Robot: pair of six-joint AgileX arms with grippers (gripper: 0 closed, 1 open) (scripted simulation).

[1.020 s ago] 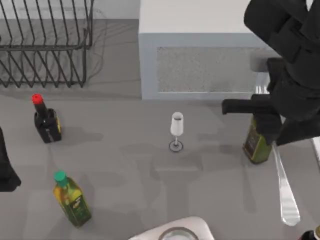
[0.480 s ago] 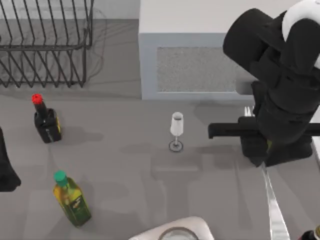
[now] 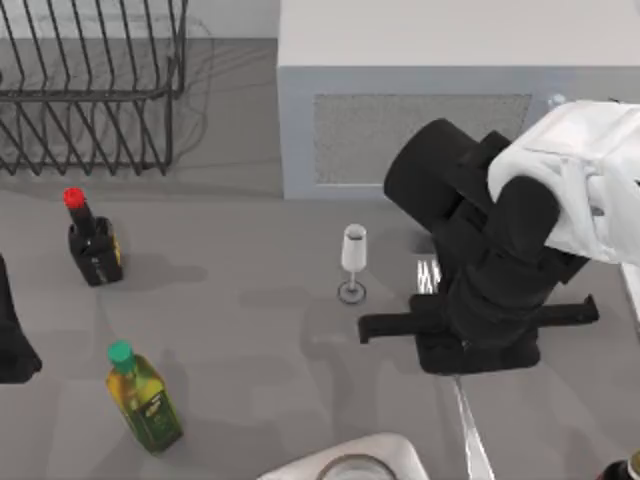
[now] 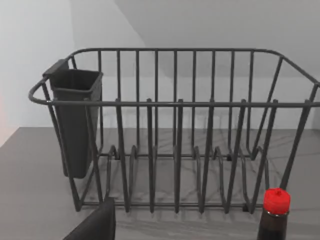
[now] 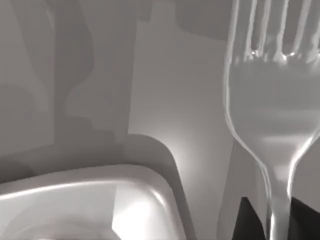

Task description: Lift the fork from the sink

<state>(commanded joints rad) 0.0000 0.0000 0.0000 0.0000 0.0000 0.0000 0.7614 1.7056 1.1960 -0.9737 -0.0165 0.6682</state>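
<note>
The fork (image 3: 468,432) is clamped in the right gripper's (image 3: 455,365) fingers and held clear above the counter (image 3: 250,330); the lift appears done. The left gripper's fingers cannot be told.

The dish rack (image 3: 90,90) stood at the table's (image 3: 250,300) far left, with the sauce bottle (image 3: 93,240) in front of it and the oil bottle (image 3: 145,398) nearer still. The wine glass (image 3: 353,260) stood upright mid-table, before the box (image 3: 420,60) at the back. Just right of the glass hung the right gripper (image 3: 470,345) with the fork (image 3: 470,430) running beneath it toward the near edge, tines (image 3: 428,275) pointing back. The basin (image 3: 350,462) sat at the near edge, left of the fork's handle. The left arm (image 3: 12,330) was parked at the left edge.
</note>
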